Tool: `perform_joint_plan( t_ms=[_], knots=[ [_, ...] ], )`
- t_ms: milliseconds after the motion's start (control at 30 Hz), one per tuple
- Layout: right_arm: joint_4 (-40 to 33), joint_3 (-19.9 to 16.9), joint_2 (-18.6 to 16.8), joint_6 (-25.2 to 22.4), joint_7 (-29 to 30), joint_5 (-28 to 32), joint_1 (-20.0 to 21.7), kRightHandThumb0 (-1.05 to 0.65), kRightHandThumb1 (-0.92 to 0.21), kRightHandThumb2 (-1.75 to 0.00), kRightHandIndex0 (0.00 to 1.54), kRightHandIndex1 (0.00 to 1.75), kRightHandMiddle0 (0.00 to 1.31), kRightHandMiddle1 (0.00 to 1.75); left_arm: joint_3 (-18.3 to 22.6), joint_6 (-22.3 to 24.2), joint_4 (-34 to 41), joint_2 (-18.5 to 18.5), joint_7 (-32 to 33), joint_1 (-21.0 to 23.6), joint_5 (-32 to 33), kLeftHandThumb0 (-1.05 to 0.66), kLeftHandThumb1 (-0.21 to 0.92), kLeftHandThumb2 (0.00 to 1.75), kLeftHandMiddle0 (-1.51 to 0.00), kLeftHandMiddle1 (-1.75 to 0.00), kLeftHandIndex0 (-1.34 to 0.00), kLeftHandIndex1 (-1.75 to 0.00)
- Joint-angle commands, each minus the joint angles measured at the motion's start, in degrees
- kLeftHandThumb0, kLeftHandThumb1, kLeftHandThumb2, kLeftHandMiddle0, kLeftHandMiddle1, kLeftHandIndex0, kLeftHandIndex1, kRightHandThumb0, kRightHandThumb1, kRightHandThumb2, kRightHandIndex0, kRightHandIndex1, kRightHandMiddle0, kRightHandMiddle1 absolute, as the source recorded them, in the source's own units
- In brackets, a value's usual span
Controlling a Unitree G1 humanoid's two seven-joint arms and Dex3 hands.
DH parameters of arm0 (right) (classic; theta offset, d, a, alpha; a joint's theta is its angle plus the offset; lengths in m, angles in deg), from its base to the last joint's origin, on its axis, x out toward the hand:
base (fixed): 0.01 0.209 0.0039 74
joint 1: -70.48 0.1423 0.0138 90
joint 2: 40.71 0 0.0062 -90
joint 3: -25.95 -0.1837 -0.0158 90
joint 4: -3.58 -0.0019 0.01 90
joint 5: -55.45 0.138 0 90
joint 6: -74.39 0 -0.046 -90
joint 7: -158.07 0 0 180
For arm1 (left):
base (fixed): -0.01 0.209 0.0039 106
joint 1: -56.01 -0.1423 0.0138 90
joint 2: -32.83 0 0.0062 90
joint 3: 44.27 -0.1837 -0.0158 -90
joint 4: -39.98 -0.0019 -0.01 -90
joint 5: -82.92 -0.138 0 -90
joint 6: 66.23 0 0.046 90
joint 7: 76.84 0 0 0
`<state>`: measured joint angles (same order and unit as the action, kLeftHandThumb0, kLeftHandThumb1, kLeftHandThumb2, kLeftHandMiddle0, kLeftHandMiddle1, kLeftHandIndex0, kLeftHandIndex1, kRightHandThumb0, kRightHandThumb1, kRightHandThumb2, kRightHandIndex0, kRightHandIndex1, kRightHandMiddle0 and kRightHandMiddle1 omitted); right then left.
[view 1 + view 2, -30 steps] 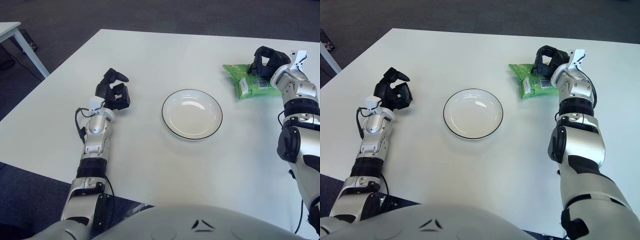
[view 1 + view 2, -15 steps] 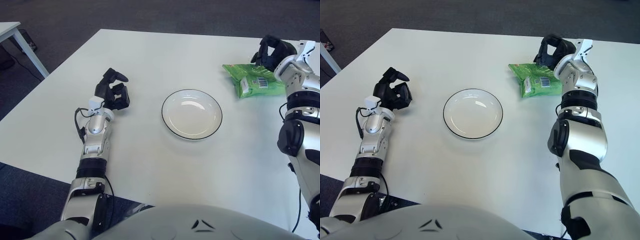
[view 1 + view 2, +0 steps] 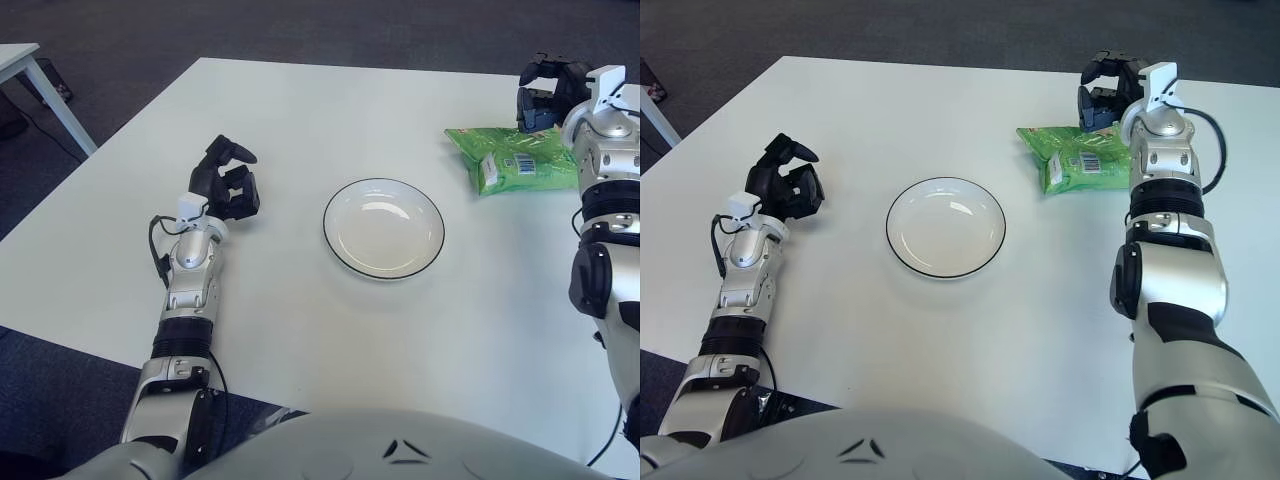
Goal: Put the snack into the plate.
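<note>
A green snack bag [image 3: 510, 160] lies flat on the white table, to the right of and a little beyond a white plate with a dark rim [image 3: 384, 227]. The plate holds nothing. My right hand [image 3: 546, 88] hovers just beyond the bag's far right corner, fingers curled, holding nothing. My left hand [image 3: 228, 180] hovers over the table left of the plate, fingers curled and empty. The bag also shows in the right eye view [image 3: 1077, 160].
The white table [image 3: 300, 110] ends at a far edge with dark carpet beyond. Another white table's corner [image 3: 20, 60] stands at the far left.
My right hand has lifted off the snack bag. The bag stays on the table. The left hand has not moved.
</note>
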<state>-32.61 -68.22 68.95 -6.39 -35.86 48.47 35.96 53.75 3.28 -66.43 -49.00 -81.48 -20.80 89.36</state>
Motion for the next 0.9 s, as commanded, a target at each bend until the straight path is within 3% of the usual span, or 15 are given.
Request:
perform_joint_plan(
  t_ms=[0,200,333,700,767,800,867],
  knots=[
    [0.63,5.11,3.48,9.84,-1.08,-5.85,-2.76,-0.01,0.02,-1.68,0.88,1.70,0.64,1.73,-0.33,1.14,-6.64,3.39,-0.35,-11.52,0.53,-0.43,0.47,1.12,-1.06,-1.75,-0.49,-1.75],
    [1.16,6.62,4.46,14.67,-1.01,-7.33,-3.24,-0.01,-0.09,-1.52,0.87,1.56,0.55,1.74,-0.14,1.12,-7.09,3.34,-0.47,-11.22,0.70,-0.43,0.47,1.12,-1.07,-1.75,-0.49,-1.75],
    [1.06,8.56,5.59,18.14,1.18,-10.31,-3.44,-0.01,-0.17,-1.44,0.81,1.57,0.48,1.75,-0.07,1.27,-7.26,3.27,-0.02,-10.99,0.35,-0.43,0.47,1.13,-1.06,-1.75,-0.49,-1.75],
    [-1.13,16.12,11.40,27.81,8.39,-23.45,-3.59,-0.01,-0.65,-0.85,0.48,1.54,0.20,1.75,0.03,1.44,-7.42,3.16,-0.36,-10.90,0.50,-0.43,0.47,1.13,-1.06,-1.75,-0.49,-1.75],
    [-1.09,16.81,12.01,29.13,8.43,-24.37,-3.41,-0.01,-0.69,-0.79,0.46,1.53,0.18,1.75,0.03,1.40,-7.42,3.20,-0.40,-10.91,0.54,-0.43,0.47,1.13,-1.06,-1.75,-0.49,-1.75],
    [-1.40,17.19,12.49,30.03,7.64,-24.61,-3.39,-0.14,-0.72,-0.77,0.40,1.52,0.21,1.75,0.03,1.38,-7.40,3.24,-0.43,-10.92,0.58,-0.43,0.47,1.12,-1.06,-1.75,-0.49,-1.75],
    [-1.71,17.73,13.15,31.27,6.24,-24.81,-3.28,-0.25,-0.77,-0.71,0.33,1.49,0.23,1.75,0.03,1.36,-7.37,3.29,-0.46,-10.92,0.63,-0.43,0.47,1.12,-1.07,-1.75,-0.49,-1.75]
  ],
)
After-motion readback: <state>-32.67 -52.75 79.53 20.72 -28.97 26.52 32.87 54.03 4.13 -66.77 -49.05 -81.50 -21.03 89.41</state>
